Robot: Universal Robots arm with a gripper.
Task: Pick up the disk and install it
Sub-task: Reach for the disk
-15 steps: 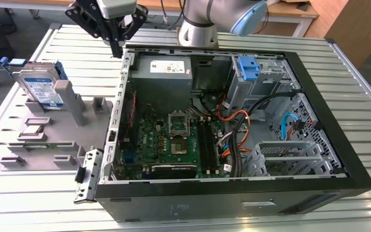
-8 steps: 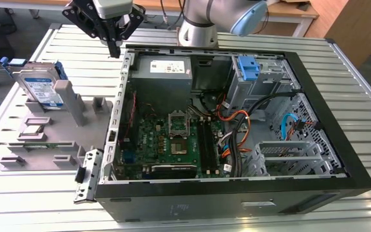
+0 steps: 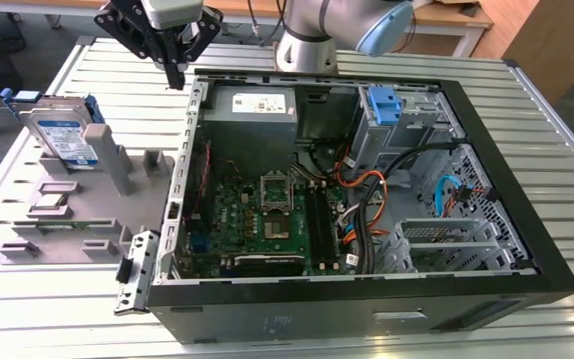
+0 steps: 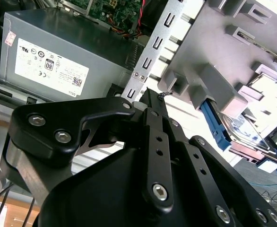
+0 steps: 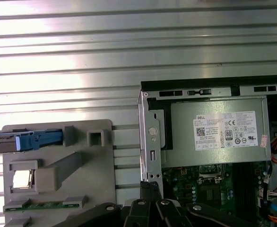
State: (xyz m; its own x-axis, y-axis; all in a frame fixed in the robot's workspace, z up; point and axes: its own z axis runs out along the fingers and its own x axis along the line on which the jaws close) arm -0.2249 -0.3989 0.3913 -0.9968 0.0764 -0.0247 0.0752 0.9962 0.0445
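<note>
In the exterior view, the gripper (image 3: 174,76) hangs over the slatted table (image 3: 57,329), just outside the far corner of the open case (image 3: 367,307) on the exterior view's left. Its fingers are drawn together into one narrow tip and hold nothing. The disk (image 3: 65,134) stands on edge in a grey holder (image 3: 98,202) at the exterior view's left, apart from the gripper and lower than it. Inside the case lie a grey power supply (image 3: 262,105) at the far wall, a green board (image 3: 267,213) on the floor, and a blue bracket (image 3: 385,105) in the far bay.

In the second wrist view, the gripper (image 4: 151,94) shows its black fingers pressed against each other with nothing between them. The tip hangs over the gap between the case's slotted metal edge (image 4: 152,52) and the holder (image 4: 214,42). The power supply (image 4: 58,52) sits just inside that edge. The disk (image 4: 247,130) stands in the holder's far side, its blue frame toward the gripper, not touched.

In the first wrist view, the gripper (image 5: 150,185) points at the case wall (image 5: 214,87) beside the power supply (image 5: 186,146). The disk (image 5: 30,141) is seen edge-on in the holder (image 5: 98,175), which lies on the table (image 5: 129,47) just beside the case.
</note>
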